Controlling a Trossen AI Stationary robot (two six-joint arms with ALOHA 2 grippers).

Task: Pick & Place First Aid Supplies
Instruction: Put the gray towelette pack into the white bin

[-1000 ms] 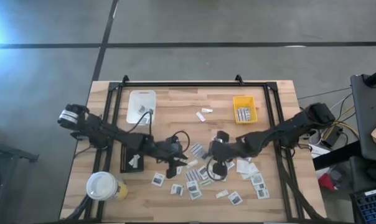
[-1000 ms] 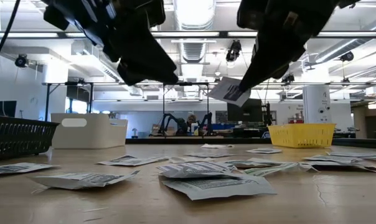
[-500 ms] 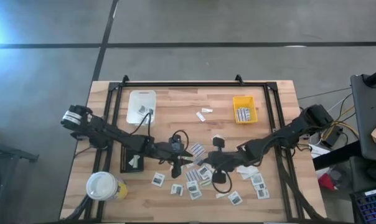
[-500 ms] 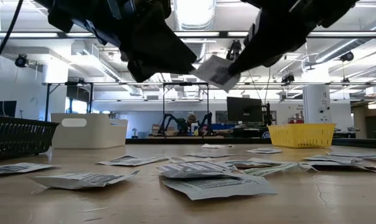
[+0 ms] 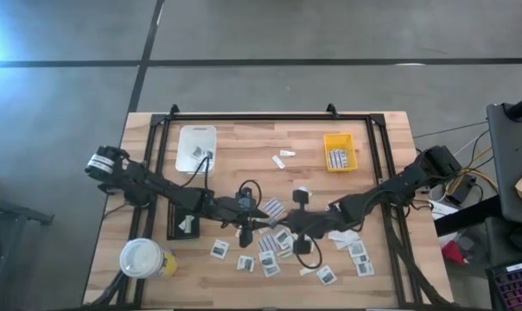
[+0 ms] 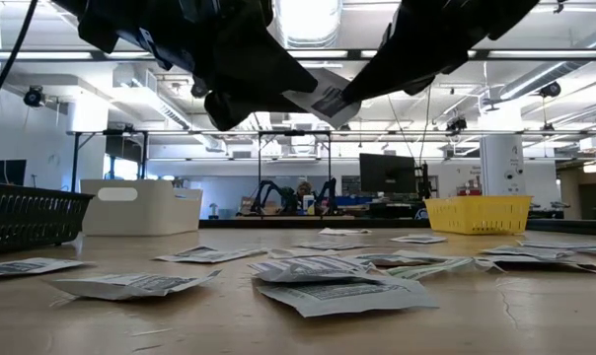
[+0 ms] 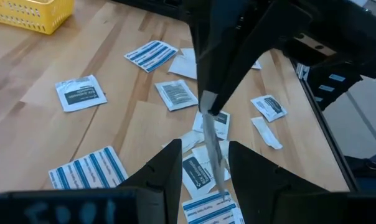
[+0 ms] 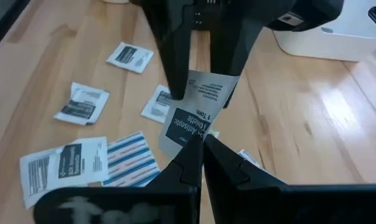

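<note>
Above the worktop's (image 5: 244, 147) scattered supplies, the right hand (image 8: 197, 144) is clamped on one edge of a white packet (image 8: 191, 115), whose far end lies between the spread fingers of the left hand (image 7: 203, 152), ready for transfer.

The held packet (image 8: 191, 118) reads "Antiseptic" and "1 Towelette" on its dark patch.

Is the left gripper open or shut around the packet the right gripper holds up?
Open: left gripper fingers stand apart either side of the packet, which the right gripper pinches shut.
</note>
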